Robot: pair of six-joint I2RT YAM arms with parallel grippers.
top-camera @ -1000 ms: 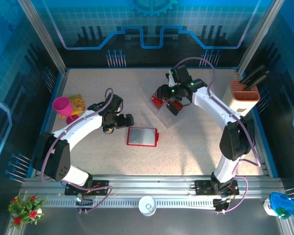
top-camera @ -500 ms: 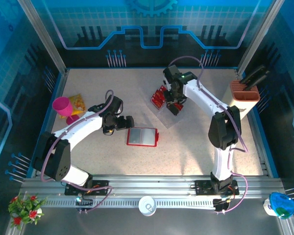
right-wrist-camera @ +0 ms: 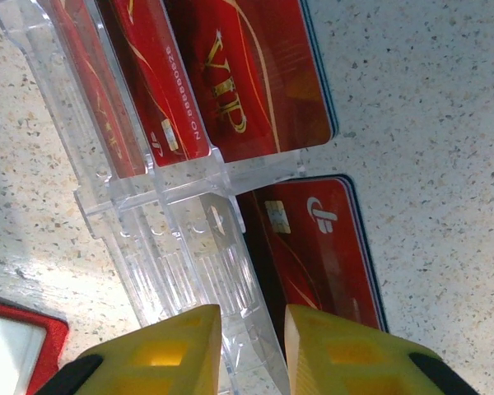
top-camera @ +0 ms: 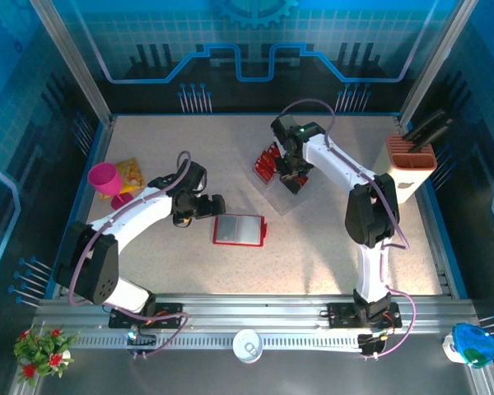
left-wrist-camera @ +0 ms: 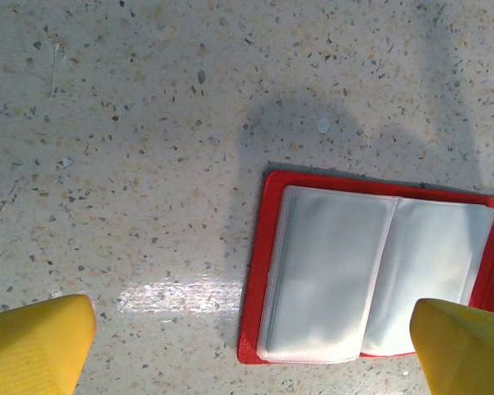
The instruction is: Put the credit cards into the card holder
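Observation:
The card holder [top-camera: 239, 230] lies open on the table, red with pale clear sleeves [left-wrist-camera: 370, 271]; its red corner shows too [right-wrist-camera: 16, 337]. My left gripper [top-camera: 216, 206] hovers just left of it, wide open and empty [left-wrist-camera: 247, 350]. Several red credit cards [top-camera: 267, 163] stand in a clear plastic tray [right-wrist-camera: 148, 222]. One card [right-wrist-camera: 313, 247] leans at the tray's near slot. My right gripper [top-camera: 290, 171] is down over it. Its yellow fingertips [right-wrist-camera: 253, 350] stand close together, with a clear tray wall and that card's edge between them. Whether they press on the card is unclear.
A pink cup [top-camera: 104, 177] and a yellow packet [top-camera: 130, 169] sit at the far left. A beige slotted block [top-camera: 412, 164] holding dark items stands at the right edge. Bare table lies in front of the card holder.
My right arm has swung a little left and turned over the tray, and its jaws have narrowed. The left arm and the card holder have not moved.

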